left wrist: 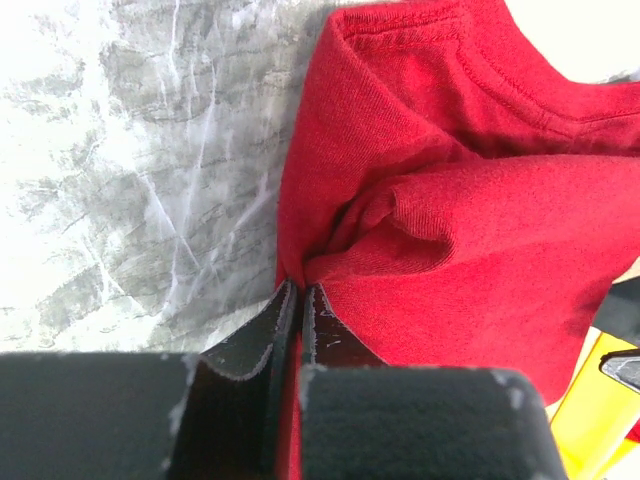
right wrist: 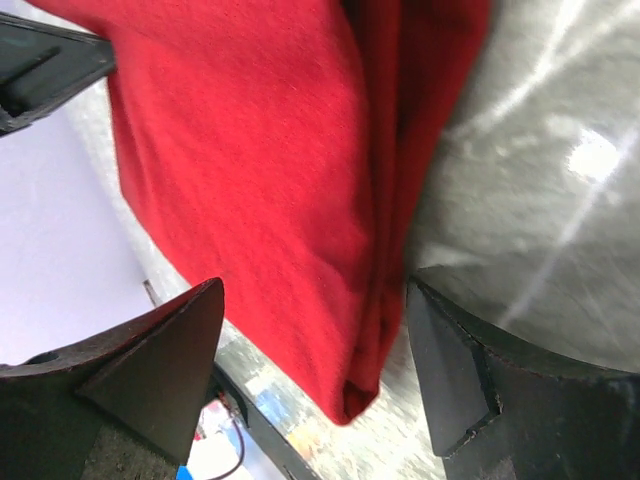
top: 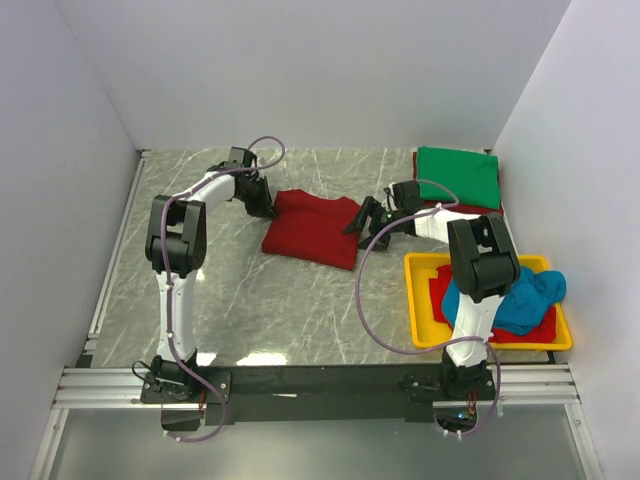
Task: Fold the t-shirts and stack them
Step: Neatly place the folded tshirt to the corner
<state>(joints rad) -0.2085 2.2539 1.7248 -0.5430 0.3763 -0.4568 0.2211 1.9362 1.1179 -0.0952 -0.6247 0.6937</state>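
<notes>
Cloth: dark red soft cloth t-shirt (top: 312, 228), folded, lies mid-table toward the far edge. I judge it light, limp and prone to sag. My left gripper (left wrist: 298, 300) pinches its left edge; my right gripper (right wrist: 315, 300) is spread astride the right fold. Best hold: doubled edges.

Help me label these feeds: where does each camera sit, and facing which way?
Top external: above and behind the arms, looking down at the table, both arms visible.
Left wrist: on the left arm, facing the red t-shirt, left fingers pinching it.
Right wrist: on the right arm, right fingers open astride its fold.
Shared: all show the red t-shirt.
</notes>
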